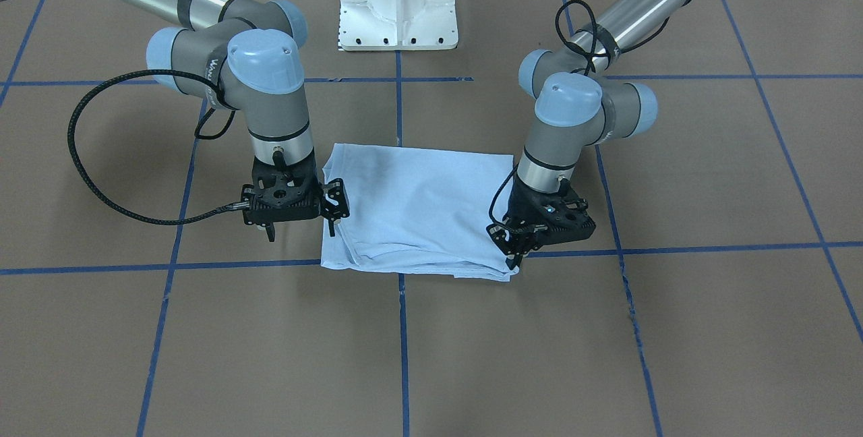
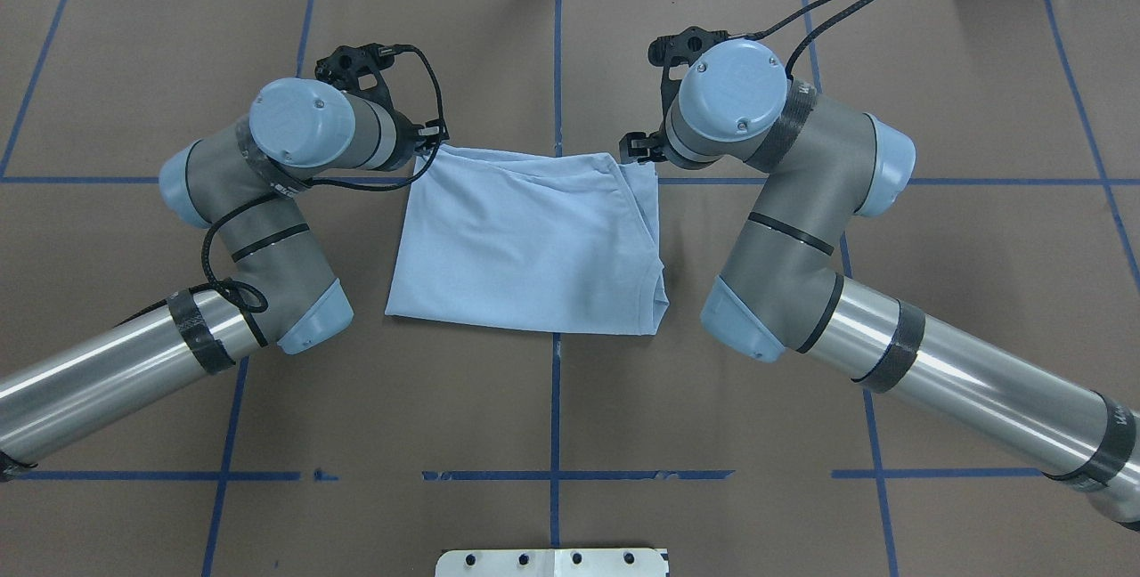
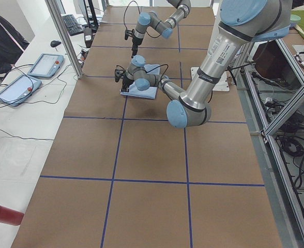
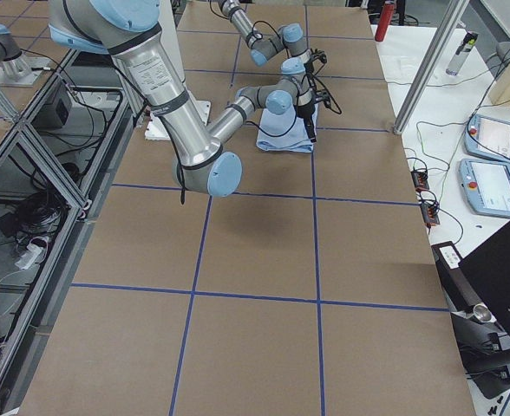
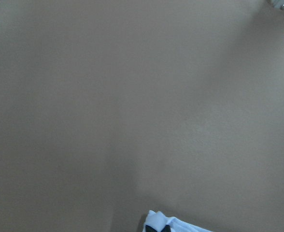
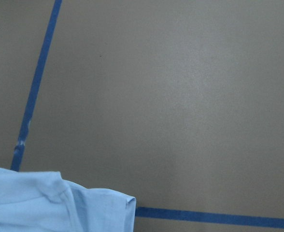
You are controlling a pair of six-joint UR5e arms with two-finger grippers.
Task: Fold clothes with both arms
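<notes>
**Folded T-shirt lying crosswise at mid-tabletop, a pincer at each far corner**

The left pincer [image 1: 516,249] points down at the shirt's far-left corner. In the left wrist view a dark fingertip [image 5: 159,228] is pressed against a bunched bit of cloth, so this pincer looks closed on that corner.

The light blue T-shirt [image 2: 525,239] is folded into a smooth, flat rectangle. It lies in the middle of the brown tabletop [image 2: 552,417], well away from every edge and straight out from the white pedestal [image 1: 398,5]. Its long axis runs along the tabletop's length, slightly skewed to the blue tape lines [image 2: 557,52]. A clean fold faces the robot's left. Stacked layers and a curved seamed edge face its right.

The right pincer [image 1: 335,211] points down at the far-right corner, and it is wide open.
</notes>
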